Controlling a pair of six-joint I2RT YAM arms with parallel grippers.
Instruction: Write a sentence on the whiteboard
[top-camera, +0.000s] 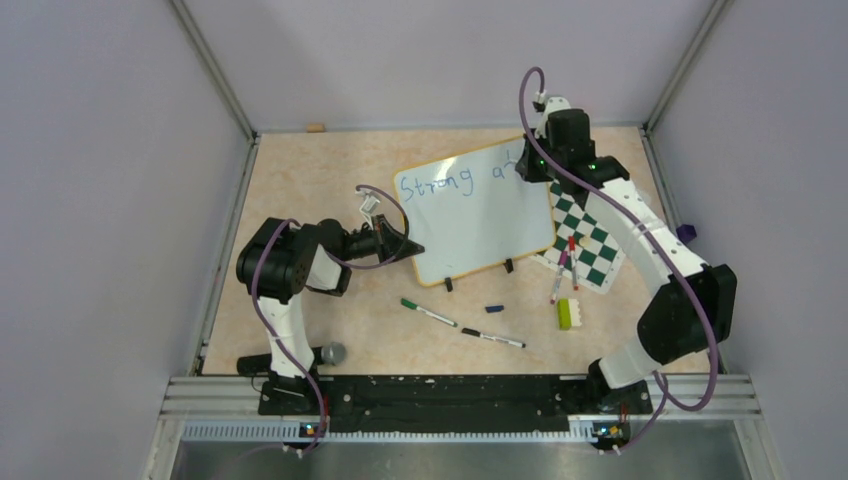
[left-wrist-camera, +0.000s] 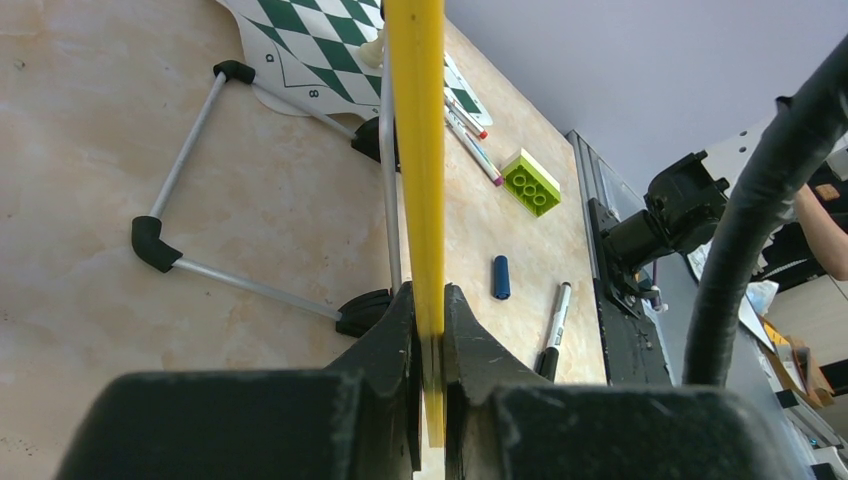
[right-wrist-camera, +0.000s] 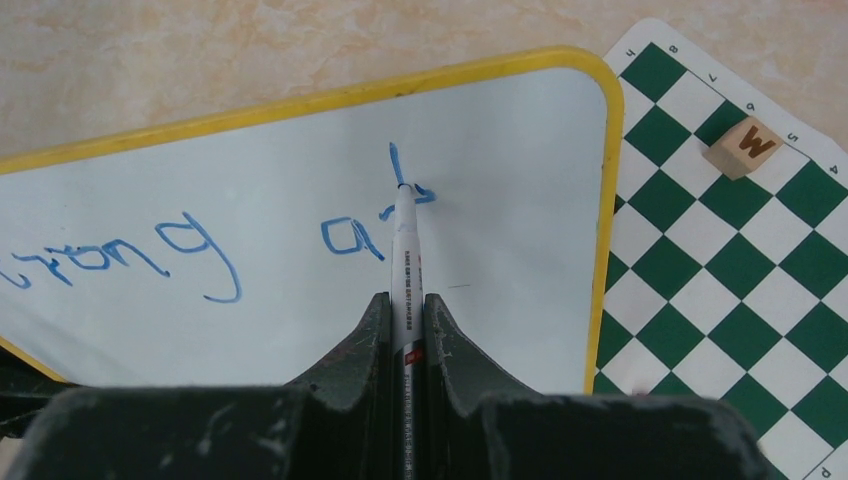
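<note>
The right gripper (right-wrist-camera: 407, 305) is clamped on a marker (right-wrist-camera: 404, 235), its tip on the whiteboard (right-wrist-camera: 520, 180) just ahead of the fingers, at the "t". The left gripper (left-wrist-camera: 428, 305) pinches the board's yellow edge. The sentence (top-camera: 447, 182) reads "Strong at"; by my reckoning there's more to write.

My left gripper's (left-wrist-camera: 428, 300) black plastic fingers (left-wrist-camera: 385, 350) look matt and scuffed; beyond them, dull grey metal stand tubes (left-wrist-camera: 255, 288). My right gripper (right-wrist-camera: 406, 300) holds a smooth white plastic marker (right-wrist-camera: 403, 240) on the glossy white, yellow-rimmed whiteboard (right-wrist-camera: 250, 140); to its right, a matt wooden letter cube (right-wrist-camera: 741, 147).
</note>
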